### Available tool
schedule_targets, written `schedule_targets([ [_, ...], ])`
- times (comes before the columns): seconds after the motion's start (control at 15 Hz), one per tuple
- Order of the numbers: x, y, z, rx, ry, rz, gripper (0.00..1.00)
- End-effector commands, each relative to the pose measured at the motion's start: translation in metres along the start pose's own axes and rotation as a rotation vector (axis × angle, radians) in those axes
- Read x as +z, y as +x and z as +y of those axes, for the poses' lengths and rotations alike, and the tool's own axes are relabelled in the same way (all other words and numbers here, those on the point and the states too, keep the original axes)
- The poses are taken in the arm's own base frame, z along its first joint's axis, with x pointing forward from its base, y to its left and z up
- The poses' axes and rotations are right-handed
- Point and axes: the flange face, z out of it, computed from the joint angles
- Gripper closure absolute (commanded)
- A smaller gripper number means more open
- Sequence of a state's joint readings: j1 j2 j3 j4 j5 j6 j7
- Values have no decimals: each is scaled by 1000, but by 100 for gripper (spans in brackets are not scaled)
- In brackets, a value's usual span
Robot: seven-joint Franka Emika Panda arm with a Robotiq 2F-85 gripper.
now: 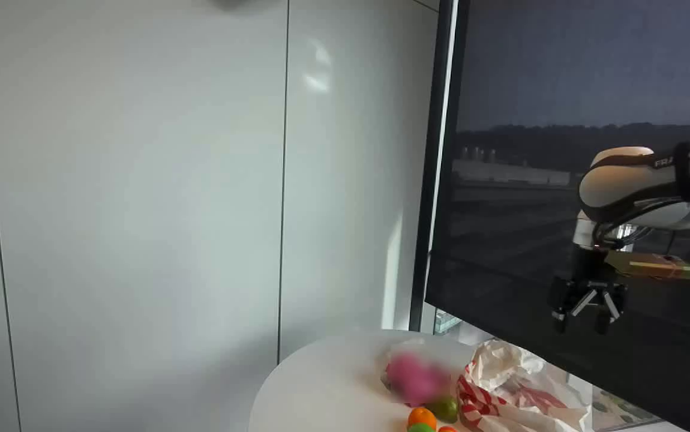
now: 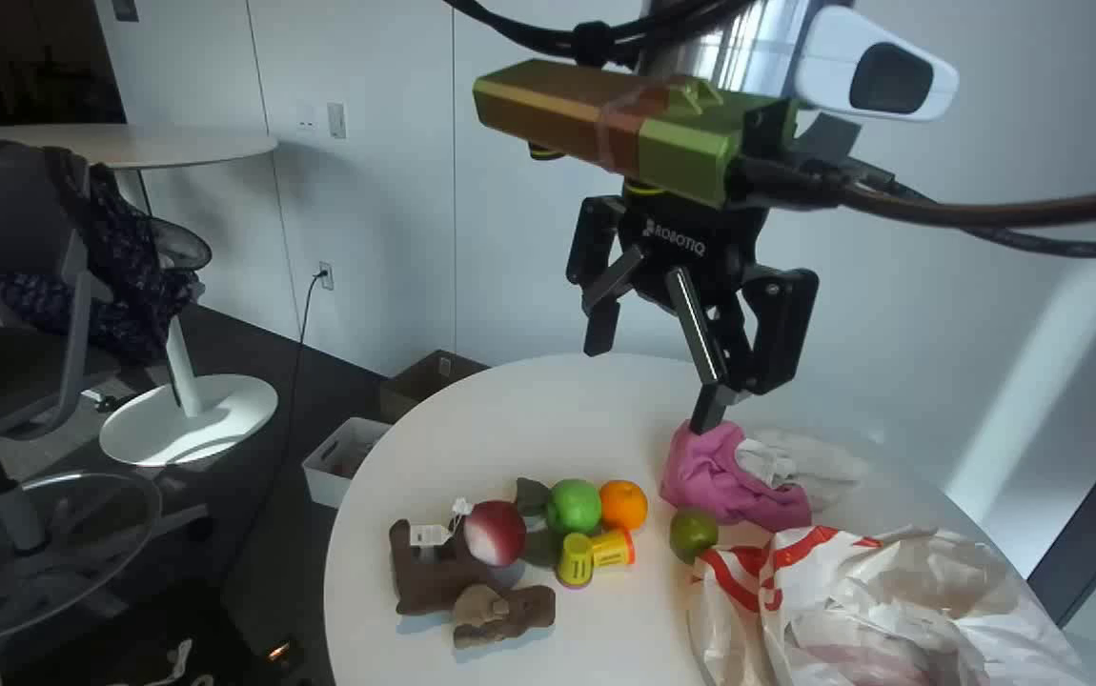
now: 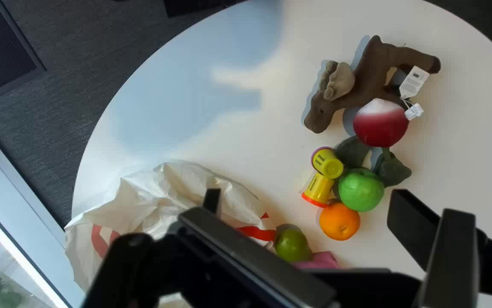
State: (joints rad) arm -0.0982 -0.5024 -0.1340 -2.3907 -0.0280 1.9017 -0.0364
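My gripper [image 1: 581, 324] is open and empty, raised above the round table; it also shows in an exterior view [image 2: 655, 370] and the wrist view [image 3: 308, 214]. Below it lie a pink cloth [image 2: 700, 476], a dark green fruit [image 2: 694, 534] and an orange [image 3: 340, 221]. A bright green apple [image 3: 361, 190] touches the orange. Two yellow tubs [image 3: 318, 188] lie beside them. A red and white plush radish [image 3: 380, 124] with dark green leaves rests against a brown plush moose [image 3: 370, 81]. In the wrist view my gripper hides most of the pink cloth.
A crumpled white and red plastic bag [image 2: 891, 610] lies on the round white table [image 2: 500, 419] near its edge. A white bin [image 2: 343, 457] and a brown box [image 2: 429, 381] stand on the floor. A wall [image 1: 141, 180] and dark window shade [image 1: 501, 240] border the table.
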Motion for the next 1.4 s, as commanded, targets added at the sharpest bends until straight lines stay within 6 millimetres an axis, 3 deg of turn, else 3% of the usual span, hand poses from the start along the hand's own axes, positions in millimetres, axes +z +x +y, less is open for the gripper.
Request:
schedule_targets([
  [0.0,-2,1,0,0,0,4,0],
  [0.53,-10,2,0,0,0,20,0],
  [0.67,-1,2,2,-2,-1,23,0],
  [0.8,18,10,6,9,21,32,0],
  [1.0,64,31,6,41,52,22,0],
  [1.33,153,60,-30,48,67,-15,0],
])
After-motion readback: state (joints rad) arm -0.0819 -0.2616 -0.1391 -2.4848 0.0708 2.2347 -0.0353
